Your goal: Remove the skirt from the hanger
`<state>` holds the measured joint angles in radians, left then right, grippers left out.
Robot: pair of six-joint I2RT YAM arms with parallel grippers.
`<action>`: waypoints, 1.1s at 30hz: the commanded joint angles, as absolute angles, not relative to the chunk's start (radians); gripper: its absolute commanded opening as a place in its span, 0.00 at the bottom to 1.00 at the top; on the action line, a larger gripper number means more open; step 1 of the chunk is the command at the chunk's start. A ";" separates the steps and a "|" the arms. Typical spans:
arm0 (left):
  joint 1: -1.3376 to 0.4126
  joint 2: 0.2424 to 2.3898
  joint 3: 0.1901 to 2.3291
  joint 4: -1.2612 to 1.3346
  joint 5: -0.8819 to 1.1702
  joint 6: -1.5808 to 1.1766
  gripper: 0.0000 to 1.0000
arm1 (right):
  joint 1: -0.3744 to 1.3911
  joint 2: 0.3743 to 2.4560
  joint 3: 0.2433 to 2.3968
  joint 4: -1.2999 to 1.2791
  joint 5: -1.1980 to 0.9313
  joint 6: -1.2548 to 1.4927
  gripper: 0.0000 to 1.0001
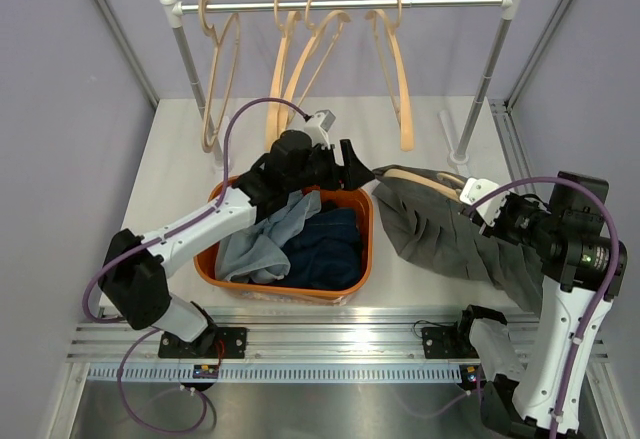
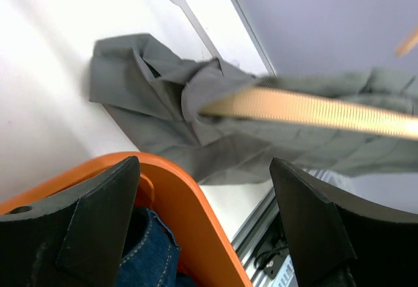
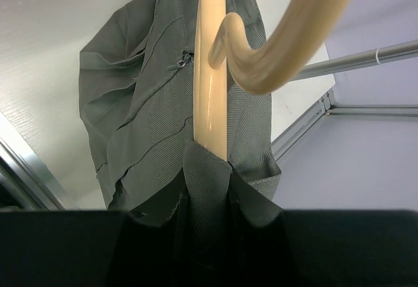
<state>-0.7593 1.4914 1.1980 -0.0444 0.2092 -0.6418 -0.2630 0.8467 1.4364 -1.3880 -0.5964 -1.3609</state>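
Note:
The grey skirt (image 1: pixel 440 229) is held up above the table to the right of the orange basket, still on its pale wooden hanger (image 1: pixel 425 180). My right gripper (image 1: pixel 472 201) is shut on a fold of the skirt (image 3: pixel 137 110) at the hanger's bar (image 3: pixel 211 84). The fabric and bar run straight into the closed jaws of the right gripper (image 3: pixel 225 212). My left gripper (image 1: pixel 362 171) is open and empty over the basket's right rim, close to the hanger's left end. In the left wrist view the hanger (image 2: pixel 313 110) and skirt (image 2: pixel 157 91) lie beyond the open left gripper (image 2: pixel 204 169).
The orange basket (image 1: pixel 212 277) holds blue jeans (image 1: pixel 325 249) and a light blue garment (image 1: pixel 262 244). A clothes rail (image 1: pixel 340 4) at the back carries several empty wooden hangers. Its right post foot (image 1: pixel 456 149) stands just behind the skirt. An aluminium rail (image 1: pixel 330 334) edges the front.

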 commanded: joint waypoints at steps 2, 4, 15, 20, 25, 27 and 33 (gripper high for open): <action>-0.735 1.493 1.216 0.058 0.221 -0.729 0.83 | -0.265 0.824 1.440 -1.497 -0.644 -1.431 0.00; -0.729 1.506 1.223 0.063 0.238 -0.739 0.82 | -0.267 0.819 1.442 -1.508 -0.655 -1.439 0.00; -0.724 1.569 1.256 0.075 0.321 -0.719 0.68 | -0.267 0.815 1.454 -1.496 -0.669 -1.422 0.00; -0.707 1.612 1.290 0.078 0.330 -0.732 0.58 | -0.267 0.813 1.457 -1.502 -0.672 -1.422 0.00; -0.698 1.652 1.331 0.087 0.336 -0.741 0.54 | -0.267 0.802 1.448 -1.499 -0.669 -1.416 0.00; -0.695 1.660 1.342 0.086 0.345 -0.738 0.47 | -0.267 0.799 1.443 -1.496 -0.669 -1.410 0.00; -0.687 1.683 1.353 0.083 0.386 -0.732 0.18 | -0.267 0.793 1.437 -1.480 -0.661 -1.396 0.00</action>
